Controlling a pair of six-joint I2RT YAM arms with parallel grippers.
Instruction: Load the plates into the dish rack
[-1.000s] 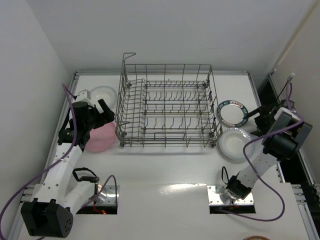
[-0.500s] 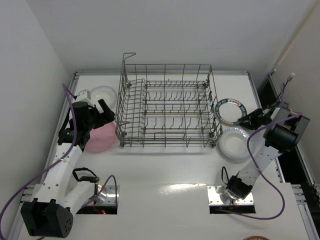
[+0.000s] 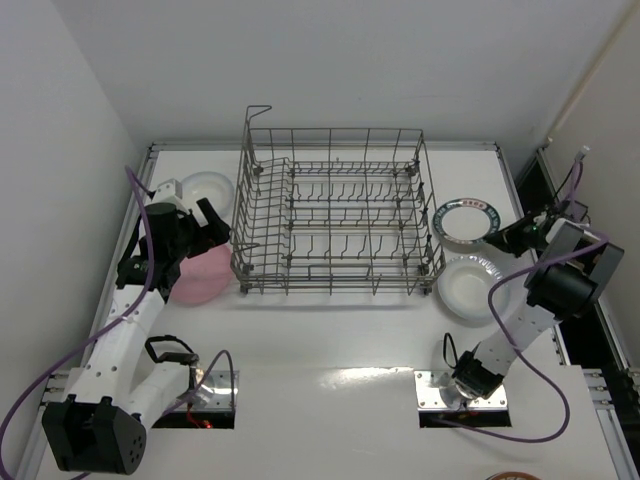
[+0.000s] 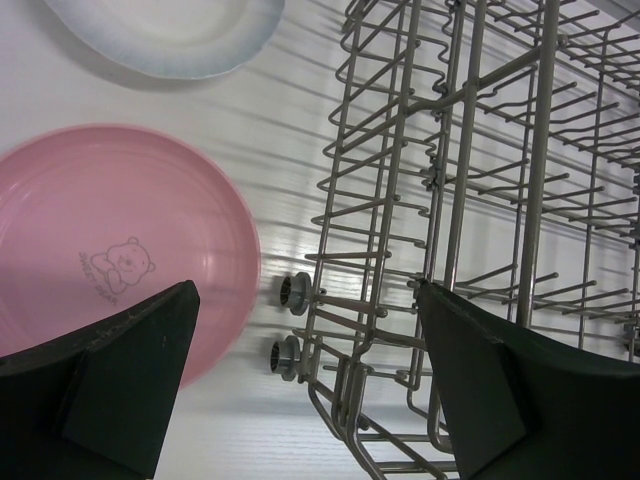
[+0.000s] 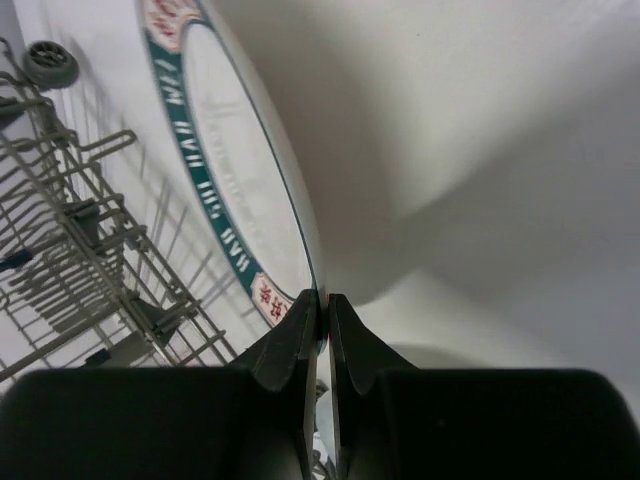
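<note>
The dish rack (image 3: 335,272) is empty, no plate loaded yet. Right of it, the teal-rimmed plate (image 3: 466,220) has just tipped up off the tabletop (image 3: 330,340), with the right fingers (image 5: 290,335) pinched tight on its rim, so the first load looks underway. A white plate (image 3: 468,288) lies nearby. Left of the rack sit the pink plate (image 3: 205,275) and another white plate (image 3: 207,188), while the left fingers (image 4: 120,370) are spread wide and hold nothing.

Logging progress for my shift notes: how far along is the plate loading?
Done: nothing; the dish rack holds no plates. In hand: the right gripper is shut on the rim of the teal-rimmed plate, right of the rack. The left gripper hangs open beside the pink plate. Left: all four plates, including the left white plate and right white plate on the table.
</note>
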